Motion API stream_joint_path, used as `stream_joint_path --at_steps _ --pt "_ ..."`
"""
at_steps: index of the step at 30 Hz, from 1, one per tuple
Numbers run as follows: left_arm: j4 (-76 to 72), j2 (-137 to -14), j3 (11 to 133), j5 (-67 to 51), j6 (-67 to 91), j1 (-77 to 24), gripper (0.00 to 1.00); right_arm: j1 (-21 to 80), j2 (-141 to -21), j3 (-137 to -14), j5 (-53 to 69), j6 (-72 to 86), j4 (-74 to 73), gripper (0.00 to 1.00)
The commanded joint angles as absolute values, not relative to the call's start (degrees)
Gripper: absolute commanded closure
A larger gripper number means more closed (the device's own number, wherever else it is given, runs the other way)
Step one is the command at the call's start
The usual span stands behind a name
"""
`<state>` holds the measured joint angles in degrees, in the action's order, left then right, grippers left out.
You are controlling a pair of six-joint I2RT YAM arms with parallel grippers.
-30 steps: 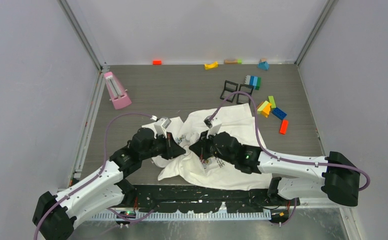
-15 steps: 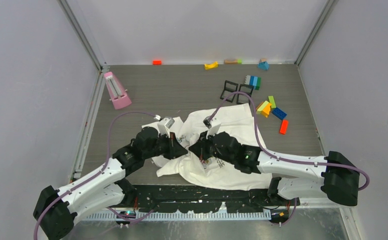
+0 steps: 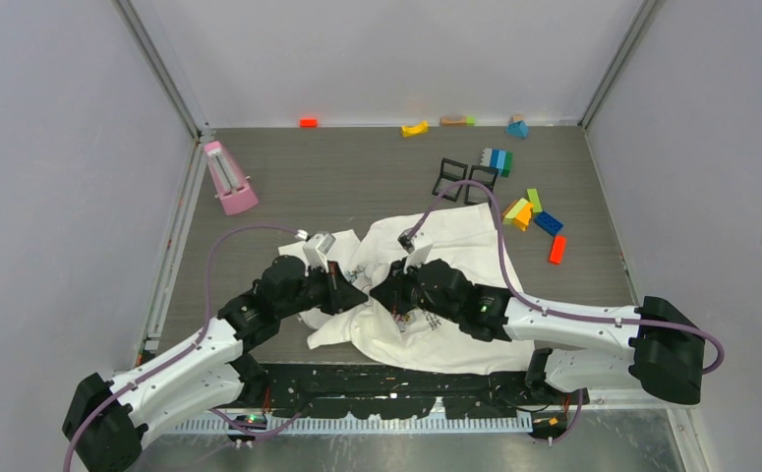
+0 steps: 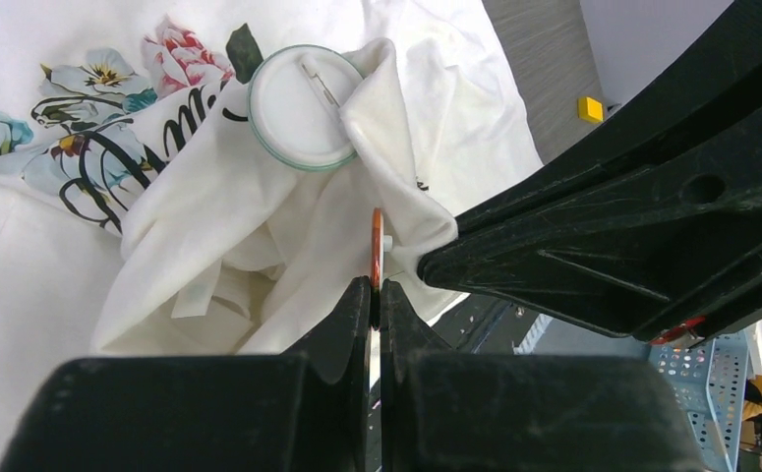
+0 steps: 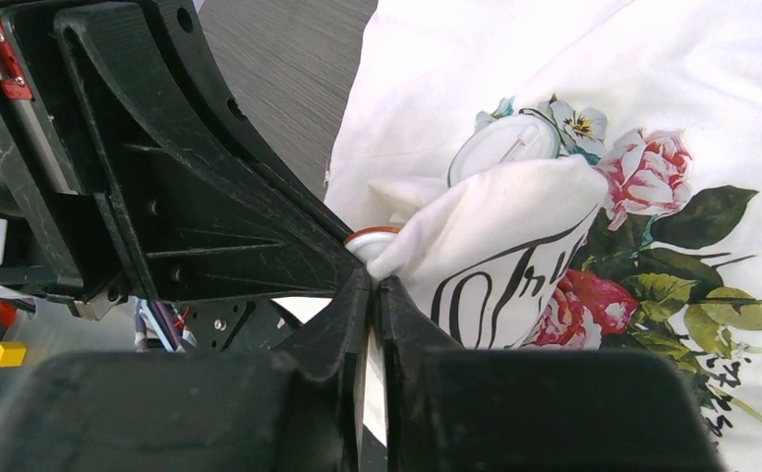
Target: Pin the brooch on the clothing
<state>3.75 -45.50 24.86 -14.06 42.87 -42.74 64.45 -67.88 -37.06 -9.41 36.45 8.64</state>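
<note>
At the near edge, the left gripper [image 4: 378, 287] is pressed together on a thin orange-rimmed disc [image 4: 378, 241], seen edge-on; what it is cannot be told. Facing it, tips almost touching, the right gripper [image 5: 375, 285] is opening just by a raised fold of the shirt [image 4: 52, 275]. Just beyond the fold, a round white brooch [image 4: 298, 108] is seen back-up by the rose print, its pin bar showing, partly wrapped by cloth. For a good pinning, the fold should probably be held taut and single-layered, and the pin fed through slowly. The shirt is crumpled on a grey wood-grain worktop [image 3: 357, 177]. Farther off, coloured blocks [image 3: 534, 211], two black frames [image 3: 460, 180] and a pink object [image 3: 227, 179] are scattered, enclosed by pale walls [image 3: 396, 59].
</note>
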Motion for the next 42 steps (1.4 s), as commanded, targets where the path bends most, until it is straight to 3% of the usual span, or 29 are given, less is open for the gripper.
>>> stream_joint_path --at_steps 1,7,13,20,30,38,42 --pt "-3.6 -44.3 24.6 -13.7 44.9 -43.0 1.0 64.8 -66.9 -38.8 -9.1 36.2 10.3 0.78" --pt "-4.0 -44.2 24.0 -13.7 45.5 -43.0 1.0 64.8 -63.5 -38.1 -9.6 35.1 8.8 0.5" --pt "-4.4 -44.2 23.9 -13.7 45.6 -43.0 1.0 64.8 -62.8 -37.5 -9.9 35.1 7.8 0.45" --pt "-4.2 -44.3 24.0 -13.5 45.6 -43.0 1.0 64.7 -62.8 -36.5 -10.3 35.9 6.9 0.59" --pt "-4.5 -44.2 24.0 -13.5 45.4 -43.0 1.0 64.8 -63.2 -35.5 -9.6 36.3 8.1 0.72" --pt "-6.8 -43.1 23.7 -17.1 43.2 -43.0 1.0 64.7 -63.6 -35.7 -9.2 36.4 8.4 0.98" --pt "-7.6 -43.2 23.9 -18.8 41.9 -43.0 1.0 64.7 -64.1 -35.8 -7.1 37.0 9.5 0.99"
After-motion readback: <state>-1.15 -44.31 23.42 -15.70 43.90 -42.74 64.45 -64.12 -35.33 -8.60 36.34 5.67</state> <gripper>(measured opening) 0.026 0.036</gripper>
